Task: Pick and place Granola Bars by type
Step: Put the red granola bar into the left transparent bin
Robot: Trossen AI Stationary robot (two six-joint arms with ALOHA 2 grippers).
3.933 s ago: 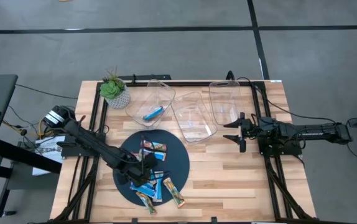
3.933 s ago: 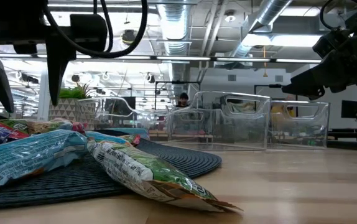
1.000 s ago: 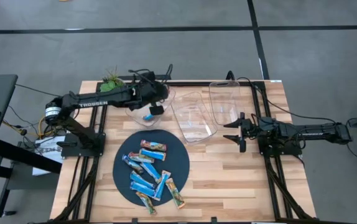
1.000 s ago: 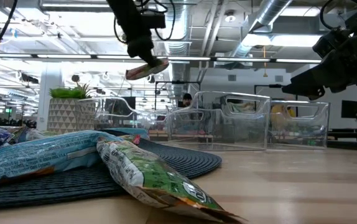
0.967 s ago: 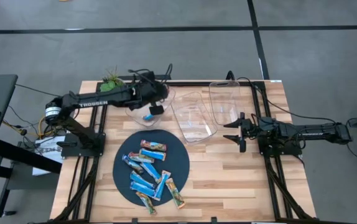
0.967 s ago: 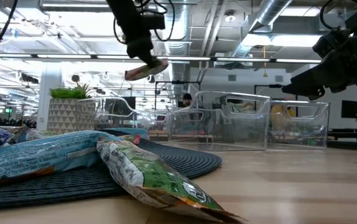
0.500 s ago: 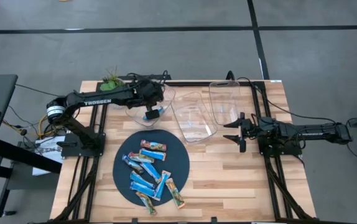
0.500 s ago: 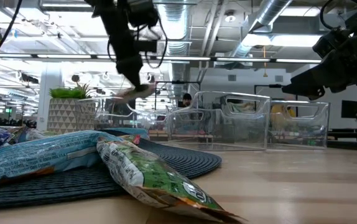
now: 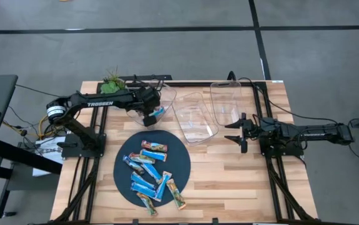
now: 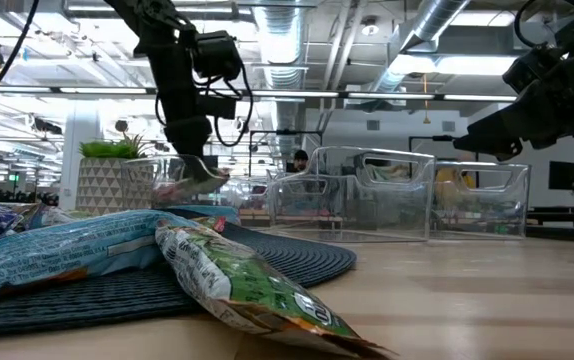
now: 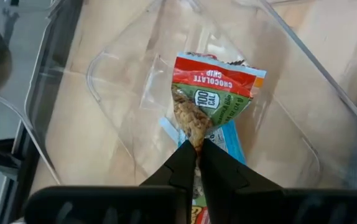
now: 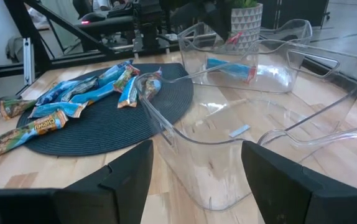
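Your left gripper [image 11: 196, 149] pinches the chocolate chip bar [image 11: 211, 93] by its middle, hanging lengthwise over the blue bar [image 11: 228, 142] in the bin [image 11: 104, 74].

Left gripper [image 11: 195, 149] clamped; right gripper [image 12: 194, 165] agape

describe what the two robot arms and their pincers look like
Both arms are dark, slim and jointed. The left arm carries white TROSSEN lettering, a pale round joint at its base and looping black cables. Its left pincer has two tapered black fingers. The right pincer looks equally black, with broad matte fingers.
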